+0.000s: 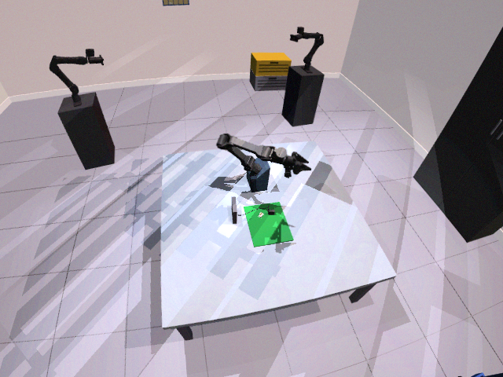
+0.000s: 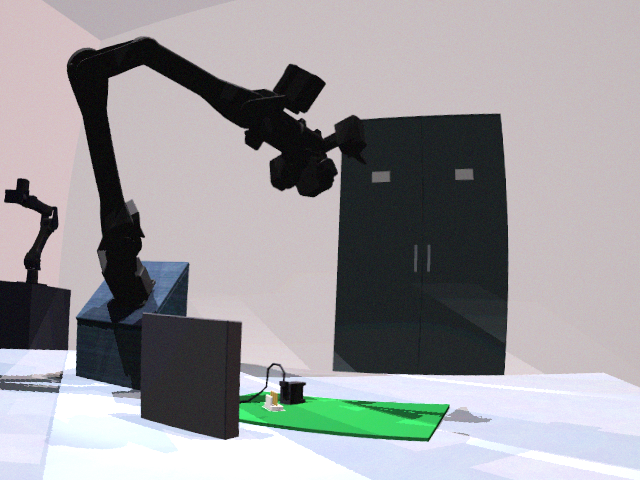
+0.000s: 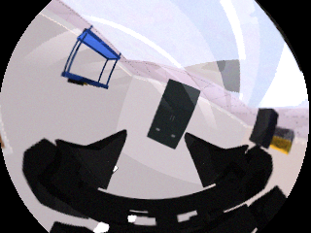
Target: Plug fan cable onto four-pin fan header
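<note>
The green board (image 1: 269, 235) (image 2: 392, 418) lies flat on the table. The small white four-pin header (image 1: 260, 214) (image 2: 274, 407) stands on it, its orange pins showing bare in the exterior view. The black plug (image 1: 271, 211) (image 2: 293, 392) sits on the board beside the header, apart from it. The thin black cable (image 2: 267, 379) arches from the plug towards the fan. The fan (image 1: 233, 210) (image 2: 183, 374) is a dark upright slab beside the board. My gripper (image 1: 309, 165) (image 2: 349, 166) (image 3: 155, 134) is open and empty, high above the table, away from plug and board. The wrist view shows neither.
The arm's blue base block (image 1: 258, 178) (image 2: 108, 351) stands on the table (image 1: 203, 292) behind the board. Off the table are a dark cabinet (image 2: 421, 217) (image 3: 174, 114), two other arms on black pedestals, stacked yellow and grey boxes (image 1: 269, 64), and a blue frame (image 3: 99, 45).
</note>
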Action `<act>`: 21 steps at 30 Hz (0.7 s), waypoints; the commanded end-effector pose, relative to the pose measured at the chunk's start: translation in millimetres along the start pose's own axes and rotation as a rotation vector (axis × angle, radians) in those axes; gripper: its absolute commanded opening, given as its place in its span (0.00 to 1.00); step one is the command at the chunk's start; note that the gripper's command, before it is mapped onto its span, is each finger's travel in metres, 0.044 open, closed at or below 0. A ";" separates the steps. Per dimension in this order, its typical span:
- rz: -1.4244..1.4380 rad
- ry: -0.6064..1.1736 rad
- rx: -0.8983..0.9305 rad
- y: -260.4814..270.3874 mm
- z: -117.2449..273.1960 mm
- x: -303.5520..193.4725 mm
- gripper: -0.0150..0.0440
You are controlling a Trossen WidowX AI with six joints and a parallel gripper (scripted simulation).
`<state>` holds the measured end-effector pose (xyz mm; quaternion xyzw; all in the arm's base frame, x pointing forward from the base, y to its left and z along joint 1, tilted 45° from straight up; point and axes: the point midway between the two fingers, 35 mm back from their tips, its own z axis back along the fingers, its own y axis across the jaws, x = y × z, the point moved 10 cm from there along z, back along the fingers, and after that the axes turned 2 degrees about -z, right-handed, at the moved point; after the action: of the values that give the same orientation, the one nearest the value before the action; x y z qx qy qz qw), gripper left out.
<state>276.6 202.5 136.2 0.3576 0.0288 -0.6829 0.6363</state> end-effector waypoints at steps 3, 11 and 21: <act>-0.072 -0.338 0.003 13.9 11.3 66.3 1.00; -0.160 -0.781 -0.096 15.8 47.1 148.8 1.00; -0.198 -1.000 -0.209 8.4 73.8 186.4 1.00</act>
<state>265.0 8.5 97.0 -0.0699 -0.1754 -0.8235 0.5349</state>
